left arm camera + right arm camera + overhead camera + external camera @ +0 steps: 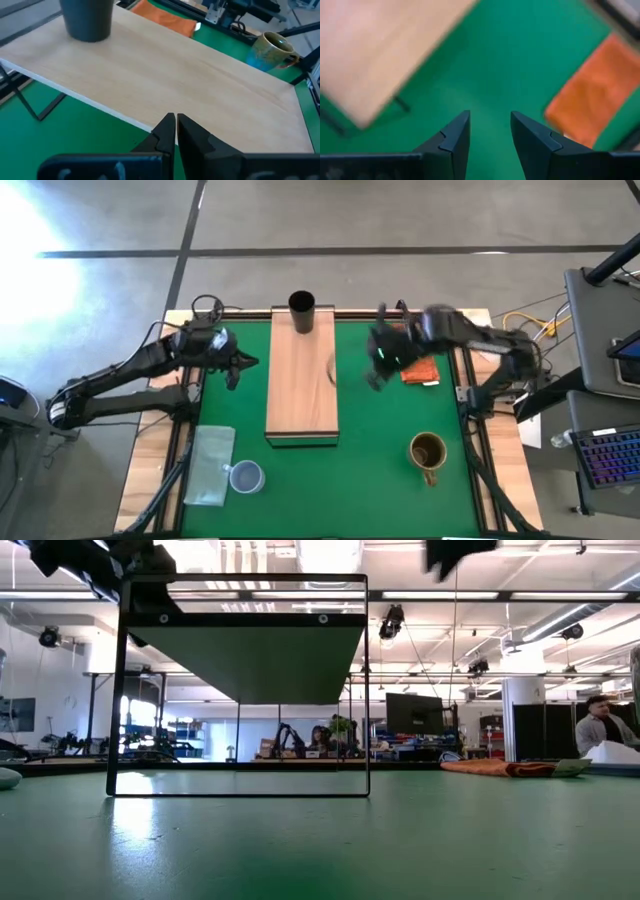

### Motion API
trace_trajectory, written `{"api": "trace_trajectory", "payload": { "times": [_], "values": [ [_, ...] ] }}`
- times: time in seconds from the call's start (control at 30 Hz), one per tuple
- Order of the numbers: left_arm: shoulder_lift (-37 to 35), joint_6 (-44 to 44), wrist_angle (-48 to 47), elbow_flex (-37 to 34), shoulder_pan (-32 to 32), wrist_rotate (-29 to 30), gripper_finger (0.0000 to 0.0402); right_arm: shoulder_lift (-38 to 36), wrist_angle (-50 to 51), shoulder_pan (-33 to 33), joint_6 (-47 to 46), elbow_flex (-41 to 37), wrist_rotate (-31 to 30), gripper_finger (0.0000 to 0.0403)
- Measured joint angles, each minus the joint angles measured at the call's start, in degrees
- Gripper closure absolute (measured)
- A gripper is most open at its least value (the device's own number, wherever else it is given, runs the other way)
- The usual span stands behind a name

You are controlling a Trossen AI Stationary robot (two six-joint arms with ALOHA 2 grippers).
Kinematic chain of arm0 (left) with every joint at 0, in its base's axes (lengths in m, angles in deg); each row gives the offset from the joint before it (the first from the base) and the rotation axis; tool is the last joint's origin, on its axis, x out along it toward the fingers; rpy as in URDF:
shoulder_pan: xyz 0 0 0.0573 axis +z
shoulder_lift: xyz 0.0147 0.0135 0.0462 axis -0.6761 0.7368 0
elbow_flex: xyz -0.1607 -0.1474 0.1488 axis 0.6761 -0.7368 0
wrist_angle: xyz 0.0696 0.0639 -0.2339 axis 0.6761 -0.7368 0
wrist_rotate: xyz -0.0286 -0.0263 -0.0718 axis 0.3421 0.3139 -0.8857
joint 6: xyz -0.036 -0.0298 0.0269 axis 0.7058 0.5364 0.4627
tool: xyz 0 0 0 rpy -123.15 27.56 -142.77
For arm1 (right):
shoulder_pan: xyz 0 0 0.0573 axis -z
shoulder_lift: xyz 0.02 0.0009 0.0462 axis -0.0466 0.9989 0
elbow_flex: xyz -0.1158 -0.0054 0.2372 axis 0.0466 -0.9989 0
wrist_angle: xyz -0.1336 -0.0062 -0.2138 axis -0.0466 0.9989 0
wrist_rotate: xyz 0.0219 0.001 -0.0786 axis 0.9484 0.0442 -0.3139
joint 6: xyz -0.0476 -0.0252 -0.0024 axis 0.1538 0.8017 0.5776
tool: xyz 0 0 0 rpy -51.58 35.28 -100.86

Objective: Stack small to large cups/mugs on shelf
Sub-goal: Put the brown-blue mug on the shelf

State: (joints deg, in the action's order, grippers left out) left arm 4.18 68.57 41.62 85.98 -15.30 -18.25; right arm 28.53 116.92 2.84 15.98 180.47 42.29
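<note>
The blue mug (246, 476) and brown mug (428, 452) wait near the front, not stacked yet. The right gripper (378, 372), fingers apart and empty, hovers beside the shelf (302, 380). The left gripper (236, 367) is pinched closed. The black cup (301, 311) stands at the shelf's far end.

The left arm reaches in from the table's left edge, its elbow low and its forearm angled toward the middle; the left gripper (240, 365) is held off the surface with its two dark fingers (167, 131) pressed together — no gap shows between the tips. The right arm folds in from the right edge, bent sharply at the elbow, wrist turned downward. The right gripper (378, 372) hangs above the table with its fingers (457, 135) parted — a clear gap between them, nothing held.
</note>
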Motion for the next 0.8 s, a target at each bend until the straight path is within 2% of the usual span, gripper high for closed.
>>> {"api": "trace_trajectory", "payload": {
  "times": [0.1,0.2,0.37,0.6,0.8],
  "values": [
    [0.1,1.4,0.0,-1.1,-0.8,0.1,0.0398,-6.6,0.8,-5.8,-10.4,-10.7,0.8,0.0268],
    [0.0,2.4,0.0,-1.8,-2.9,0.1,0.0398,-12.3,0.7,-12.2,-25.3,-21.5,2.8,0.0268],
    [0.2,2.4,0.3,-2.1,-5.8,2.0,0.0398,-20.0,0.6,-22.0,-45.3,-33.7,4.8,0.0268],
    [2.0,2.6,0.1,-2.1,-6.0,1.9,0.0398,-21.7,-6.7,-27.8,-52.5,-46.6,11.9,0.0268],
    [2.8,4.3,-0.2,-2.1,-6.0,0.5,0.0398,-21.7,-10.4,-30.1,-53.8,-50.1,16.4,0.0259]
  ]
}}
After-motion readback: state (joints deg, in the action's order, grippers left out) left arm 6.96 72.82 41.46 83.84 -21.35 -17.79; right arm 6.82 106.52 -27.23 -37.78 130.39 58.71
